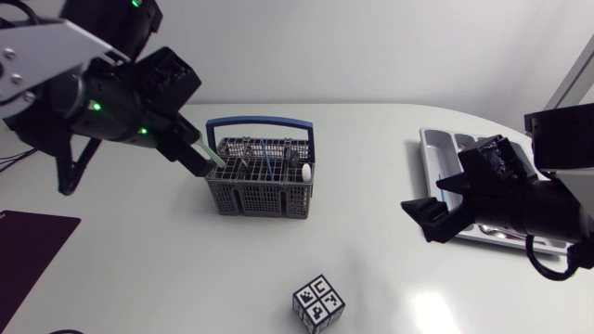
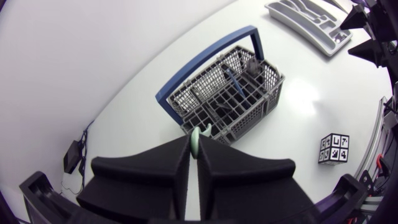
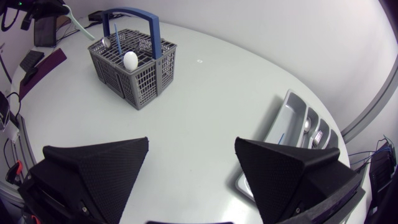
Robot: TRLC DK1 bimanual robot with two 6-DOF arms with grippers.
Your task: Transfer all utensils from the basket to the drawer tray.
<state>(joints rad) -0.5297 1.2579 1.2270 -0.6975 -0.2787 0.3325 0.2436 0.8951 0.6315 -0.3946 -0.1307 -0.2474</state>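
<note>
The grey wire basket point(image 1: 260, 199) with a blue handle stands mid-table and holds several utensils, among them a blue one point(image 3: 116, 37) and a white-headed one point(image 3: 130, 60). My left gripper point(image 1: 198, 156) hangs over the basket's left end, shut on a pale green utensil handle point(image 1: 215, 160) whose lower end is clear of the basket. In the left wrist view the green handle point(image 2: 198, 138) is pinched between the fingers above the basket point(image 2: 261, 99). The white drawer tray point(image 1: 429, 153) lies at the right, with a fork and a spoon in it. My right gripper point(image 1: 434, 215) hovers open beside the tray, holding nothing.
A black-and-white marker cube point(image 1: 318, 303) sits near the front edge, below the basket. A dark mat point(image 1: 28, 246) lies at the front left. Bare white tabletop spans between basket and tray point(image 3: 292, 106).
</note>
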